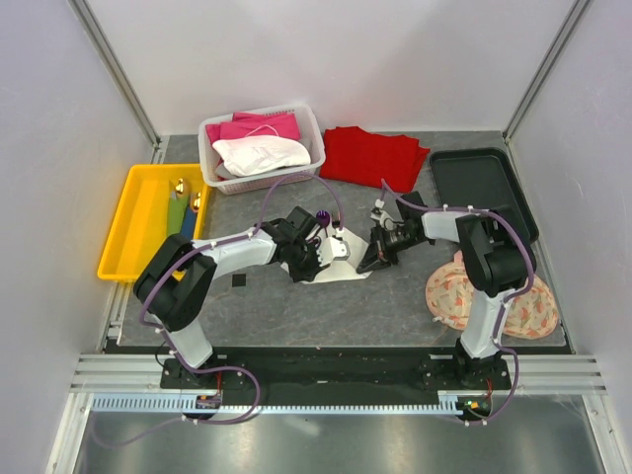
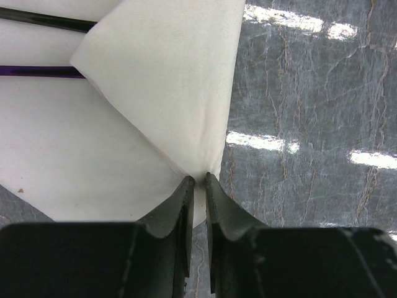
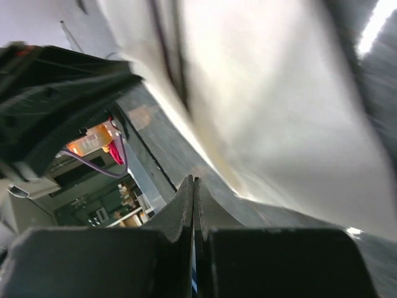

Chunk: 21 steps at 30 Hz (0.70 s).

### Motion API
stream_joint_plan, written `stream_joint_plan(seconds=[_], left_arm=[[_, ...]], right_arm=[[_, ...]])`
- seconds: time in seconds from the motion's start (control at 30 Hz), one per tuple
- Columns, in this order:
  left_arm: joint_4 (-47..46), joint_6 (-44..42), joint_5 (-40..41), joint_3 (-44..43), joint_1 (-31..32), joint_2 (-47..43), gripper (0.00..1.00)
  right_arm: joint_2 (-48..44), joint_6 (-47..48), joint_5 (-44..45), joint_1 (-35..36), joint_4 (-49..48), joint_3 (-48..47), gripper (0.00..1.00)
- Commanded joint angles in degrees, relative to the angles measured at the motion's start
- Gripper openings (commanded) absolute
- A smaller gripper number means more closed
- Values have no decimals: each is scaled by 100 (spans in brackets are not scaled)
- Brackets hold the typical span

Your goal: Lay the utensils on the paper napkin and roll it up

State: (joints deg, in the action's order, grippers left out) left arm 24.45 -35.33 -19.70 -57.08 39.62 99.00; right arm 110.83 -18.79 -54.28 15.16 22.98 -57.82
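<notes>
The paper napkin (image 1: 343, 270) lies on the mat between my two grippers. In the left wrist view one flap of it (image 2: 161, 81) is folded over, and a purple handle (image 2: 43, 72) and a dark handle (image 2: 49, 22) run under the flap. The purple utensil's end (image 1: 323, 217) sticks out at the napkin's far side. My left gripper (image 1: 320, 254) (image 2: 199, 180) is pinched on the napkin's folded corner. My right gripper (image 1: 368, 261) (image 3: 194, 181) is shut at the napkin's right edge (image 3: 279, 105), low over the mat; nothing shows between its tips. Gold utensils wrapped in green and blue napkins (image 1: 184, 204) lie in the yellow tray (image 1: 118, 237).
A white basket (image 1: 312, 126) with pink and white cloths stands at the back, with the red cloth (image 1: 370, 156) to its right. A black tray (image 1: 484, 188) is at the back right. A floral cloth (image 1: 491, 296) lies by the right arm. A small black square (image 1: 237, 283) lies on the mat.
</notes>
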Motion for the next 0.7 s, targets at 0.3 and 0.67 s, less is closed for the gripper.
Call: stream_joint_plan(seconds=[0.3,0.67], left_arm=[[403,299,-279,127,2,102,21],[570,966,-991,-699,-182,-39,33]], right_arm=[[431,-1101,14,594,-1314,-502,0],[633,-1118,93,594,-1376,-440,0]])
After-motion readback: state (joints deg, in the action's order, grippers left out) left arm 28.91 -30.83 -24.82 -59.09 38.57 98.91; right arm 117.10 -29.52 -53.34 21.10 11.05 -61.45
